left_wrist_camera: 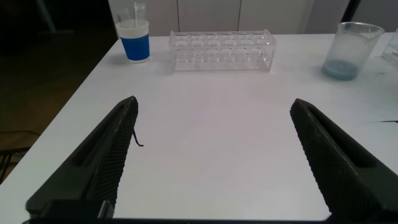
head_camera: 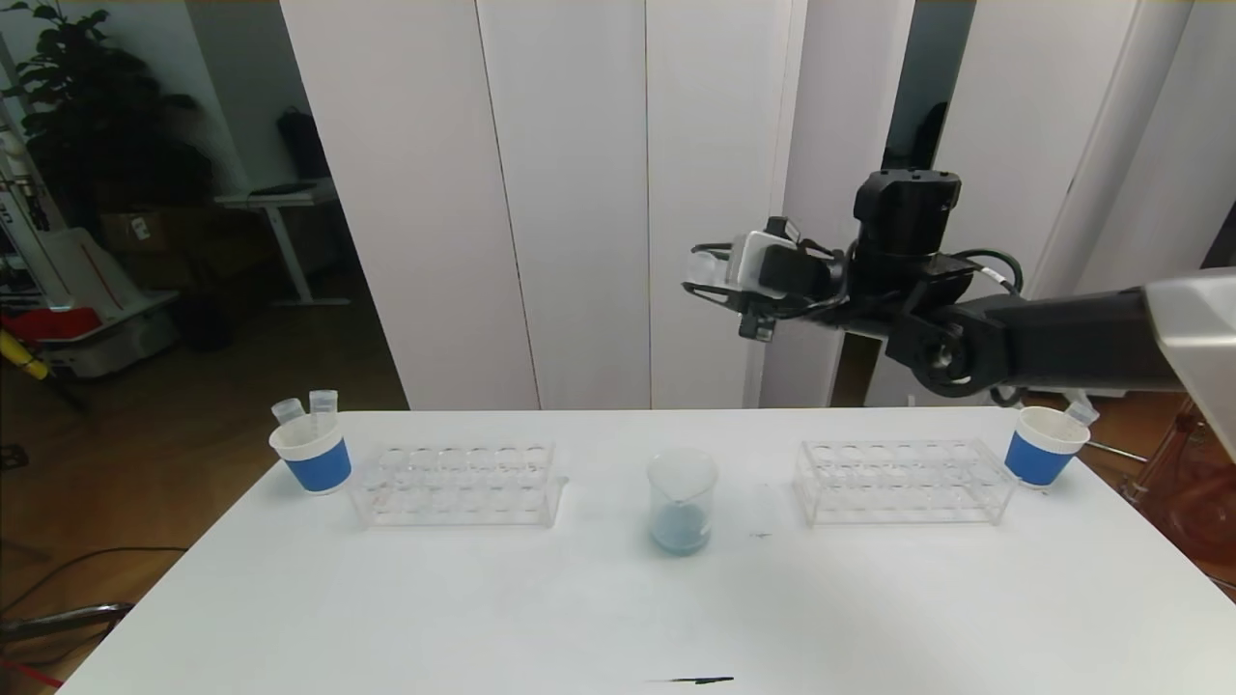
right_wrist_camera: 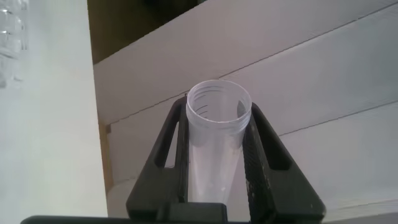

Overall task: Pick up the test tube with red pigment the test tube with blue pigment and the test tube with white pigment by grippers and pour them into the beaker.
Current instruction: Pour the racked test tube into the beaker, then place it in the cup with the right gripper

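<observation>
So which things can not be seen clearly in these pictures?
- Left gripper: outside the head view; only its fingers show in its wrist view.
- Tubes in the left paper cup: contents too small, head view.
- Held tube: its bottom is hidden between the right gripper fingers.

Left claw (left_wrist_camera: pixel 211 162) base cut off

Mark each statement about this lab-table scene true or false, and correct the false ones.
1. The right gripper is shut on a clear tube. True.
2. The beaker is empty. False: pale blue liquid sits at its bottom.
3. The left gripper is open above the table, holding nothing. True.
4. Both paper cups stand between the two racks. False: the left cup and right cup stand at the racks' outer ends.
5. The beaker stands between the left rack and the right rack. True.
</observation>
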You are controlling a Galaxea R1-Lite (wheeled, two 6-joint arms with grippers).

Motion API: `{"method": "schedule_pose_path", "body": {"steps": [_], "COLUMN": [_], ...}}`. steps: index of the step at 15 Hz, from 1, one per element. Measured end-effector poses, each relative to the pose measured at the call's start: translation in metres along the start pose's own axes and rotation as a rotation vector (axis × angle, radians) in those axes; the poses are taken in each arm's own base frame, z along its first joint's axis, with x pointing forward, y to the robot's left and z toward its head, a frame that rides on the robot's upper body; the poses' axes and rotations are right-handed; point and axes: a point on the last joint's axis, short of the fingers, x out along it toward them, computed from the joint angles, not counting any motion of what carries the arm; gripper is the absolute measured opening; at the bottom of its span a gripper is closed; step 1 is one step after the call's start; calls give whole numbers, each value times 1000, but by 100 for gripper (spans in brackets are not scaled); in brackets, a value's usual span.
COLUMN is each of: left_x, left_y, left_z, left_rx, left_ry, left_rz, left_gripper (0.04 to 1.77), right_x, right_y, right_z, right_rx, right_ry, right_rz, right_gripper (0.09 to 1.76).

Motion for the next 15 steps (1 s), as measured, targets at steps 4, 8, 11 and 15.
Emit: {"method": "schedule_pose_path", "body": {"steps": [4,8,11,15], "left_x": [0,0,0,0], "left_y": [0,0,0,0], "left_z": [0,0,0,0], "left_rx": [0,0,0,0], "left_ry": [0,0,0,0], "left_rz": [0,0,0,0], "left_gripper": [175,175,175,175], "right_x": [-6,-12,-24,-57], "right_y": [-20,-30,-38,-51], "right_z": [6,10,8,0], "right_rx": [157,349,512,669], "right_ry": [149,198,282,412], "right_rz": [-268,-488,-651,-799], "right_gripper": [58,58,58,58]}}
